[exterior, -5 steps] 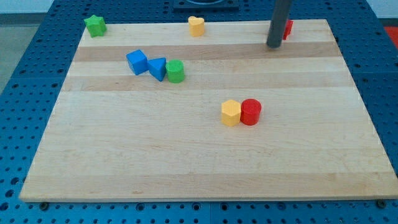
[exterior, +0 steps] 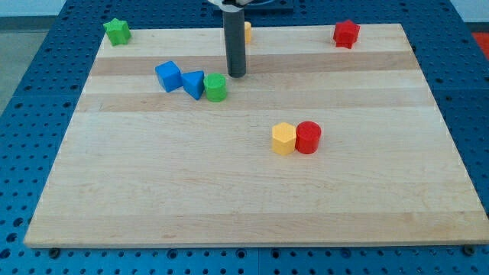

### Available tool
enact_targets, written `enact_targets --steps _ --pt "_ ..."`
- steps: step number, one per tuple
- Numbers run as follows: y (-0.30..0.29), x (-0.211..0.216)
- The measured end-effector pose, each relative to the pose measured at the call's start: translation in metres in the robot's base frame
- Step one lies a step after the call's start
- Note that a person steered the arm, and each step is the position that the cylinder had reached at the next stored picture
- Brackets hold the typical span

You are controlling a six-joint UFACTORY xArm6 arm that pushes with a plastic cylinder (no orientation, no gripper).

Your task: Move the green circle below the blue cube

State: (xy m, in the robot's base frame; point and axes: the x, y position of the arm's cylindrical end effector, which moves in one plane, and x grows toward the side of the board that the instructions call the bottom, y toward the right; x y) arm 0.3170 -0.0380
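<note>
Now the rod's tip [exterior: 237, 74] stands just right of and behind the green circle [exterior: 215, 88], ready to push it nearer. It has no jaws, holds nothing. The green circle touches the blue triangle [exterior: 194, 83], right of the blue cube [exterior: 168, 76].

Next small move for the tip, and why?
Probably slide my tip down-left into the green circle, nudging it toward the view's bottom. The circle touches the blue triangle, right of the blue cube; my tip sits just up-right of it.
</note>
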Motion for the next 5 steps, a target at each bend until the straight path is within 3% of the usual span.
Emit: enact_targets --steps 2,4,5 --pt "-0.063 0.056" --pt "-0.023 0.06" --pt "-0.018 0.085"
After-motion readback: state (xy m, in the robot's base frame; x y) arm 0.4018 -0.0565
